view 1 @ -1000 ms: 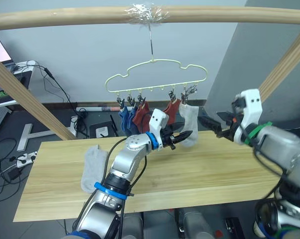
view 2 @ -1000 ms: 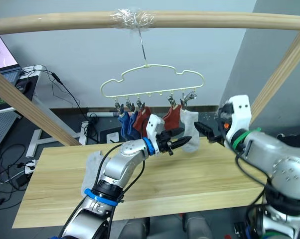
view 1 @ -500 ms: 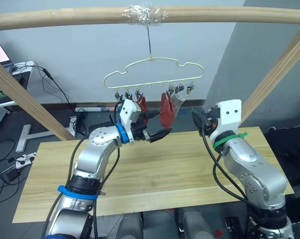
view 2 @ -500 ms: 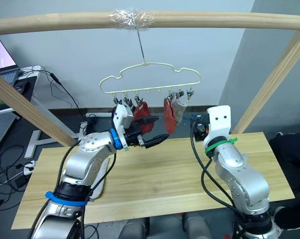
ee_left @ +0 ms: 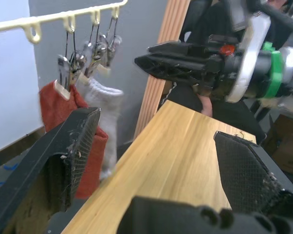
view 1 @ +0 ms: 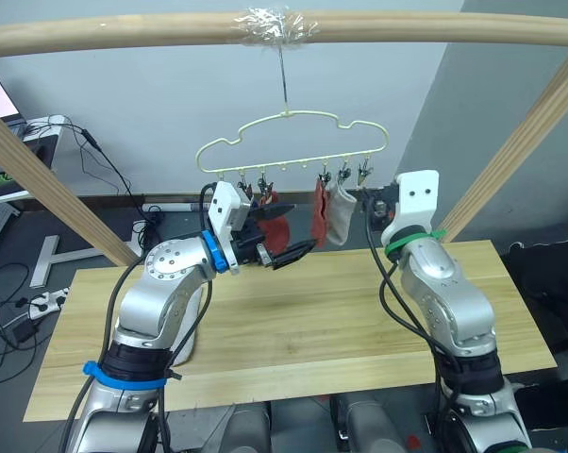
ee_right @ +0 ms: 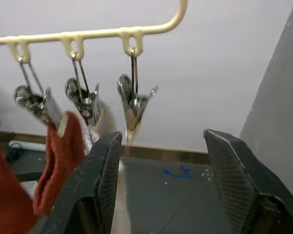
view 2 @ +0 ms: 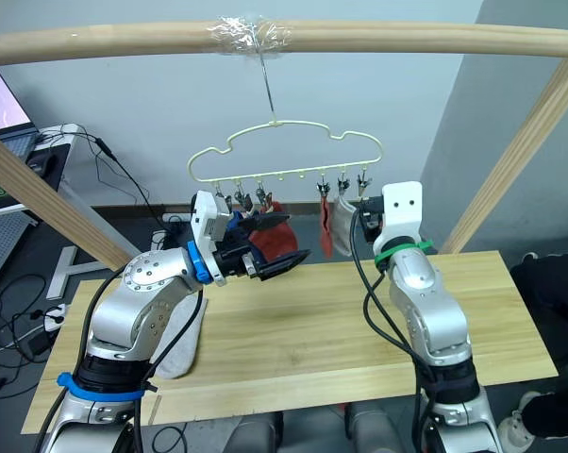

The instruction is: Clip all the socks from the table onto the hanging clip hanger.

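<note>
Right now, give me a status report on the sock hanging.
Both grippers open, empty: left gripper, right gripper facing the end clip. Clip hanger holds socks; one grey sock on table. Nothing blocking.

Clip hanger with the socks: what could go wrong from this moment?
The open right gripper sits close to the empty end clip of the pale yellow-green wire hanger; a bump might swing it and loosen clipped socks. The light grey knit sock lies on the wooden table close by the left arm, which may drag it.
</note>
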`<control>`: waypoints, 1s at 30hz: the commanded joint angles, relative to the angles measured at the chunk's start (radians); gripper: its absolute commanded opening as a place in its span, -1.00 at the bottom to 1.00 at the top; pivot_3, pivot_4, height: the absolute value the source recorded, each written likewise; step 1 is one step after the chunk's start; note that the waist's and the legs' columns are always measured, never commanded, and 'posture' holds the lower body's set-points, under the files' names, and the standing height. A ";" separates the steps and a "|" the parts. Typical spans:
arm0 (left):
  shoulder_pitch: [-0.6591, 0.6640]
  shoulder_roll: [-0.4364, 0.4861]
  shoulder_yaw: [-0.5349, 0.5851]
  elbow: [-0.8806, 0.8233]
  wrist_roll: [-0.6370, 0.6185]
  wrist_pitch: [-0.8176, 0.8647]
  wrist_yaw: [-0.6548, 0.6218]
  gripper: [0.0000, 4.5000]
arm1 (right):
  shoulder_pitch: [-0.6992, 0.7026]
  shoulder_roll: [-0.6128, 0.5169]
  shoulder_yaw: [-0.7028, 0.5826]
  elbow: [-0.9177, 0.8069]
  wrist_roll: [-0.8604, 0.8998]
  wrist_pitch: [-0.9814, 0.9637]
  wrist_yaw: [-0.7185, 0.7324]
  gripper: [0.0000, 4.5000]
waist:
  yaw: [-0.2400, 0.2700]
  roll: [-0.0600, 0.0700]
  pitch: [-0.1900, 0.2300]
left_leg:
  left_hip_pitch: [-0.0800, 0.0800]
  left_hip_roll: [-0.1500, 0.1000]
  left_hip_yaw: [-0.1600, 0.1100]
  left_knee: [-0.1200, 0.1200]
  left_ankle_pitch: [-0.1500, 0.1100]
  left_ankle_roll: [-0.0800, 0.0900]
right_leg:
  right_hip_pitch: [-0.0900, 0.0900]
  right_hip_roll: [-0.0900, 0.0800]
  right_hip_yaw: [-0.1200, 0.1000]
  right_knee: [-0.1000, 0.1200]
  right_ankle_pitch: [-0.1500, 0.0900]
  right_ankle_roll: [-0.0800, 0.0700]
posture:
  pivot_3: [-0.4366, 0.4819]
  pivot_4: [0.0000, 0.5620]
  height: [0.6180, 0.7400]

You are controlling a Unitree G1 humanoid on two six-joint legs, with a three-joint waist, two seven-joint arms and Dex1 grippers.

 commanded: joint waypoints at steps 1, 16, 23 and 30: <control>-0.015 0.003 0.015 -0.039 -0.023 0.002 0.006 0.90 | -0.027 0.012 -0.017 0.020 -0.028 -0.058 0.016 -0.17 | 0.002 0.000 0.000 | 0.000 0.000 0.000 0.000 0.000 0.000 | 0.000 0.000 0.000 0.000 0.000 0.000 | 0.30 -0.25 1.00; -0.038 0.007 0.011 -0.016 -0.024 -0.002 0.002 0.90 | -0.076 0.075 -0.040 0.116 -0.068 -0.099 0.038 -0.32 | 0.018 0.000 0.000 | 0.000 0.000 0.000 0.000 0.000 0.000 | 0.000 0.000 0.000 0.000 0.000 0.000 | 0.31 -0.23 1.00; -0.042 0.007 0.012 -0.016 -0.027 -0.001 0.002 0.90 | -0.107 0.089 -0.067 0.169 -0.089 -0.114 0.028 -0.32 | 0.018 0.000 0.000 | 0.000 0.000 0.000 0.000 0.000 0.000 | 0.000 0.000 0.000 0.000 0.001 -0.001 | 0.31 -0.22 1.00; -0.050 0.002 0.013 -0.017 -0.030 -0.004 0.003 0.90 | -0.147 0.105 -0.060 0.210 -0.093 -0.149 0.038 -0.32 | 0.017 0.000 0.000 | 0.001 0.000 0.000 0.000 0.000 0.000 | 0.000 0.000 0.000 0.001 0.001 -0.001 | 0.31 -0.22 1.00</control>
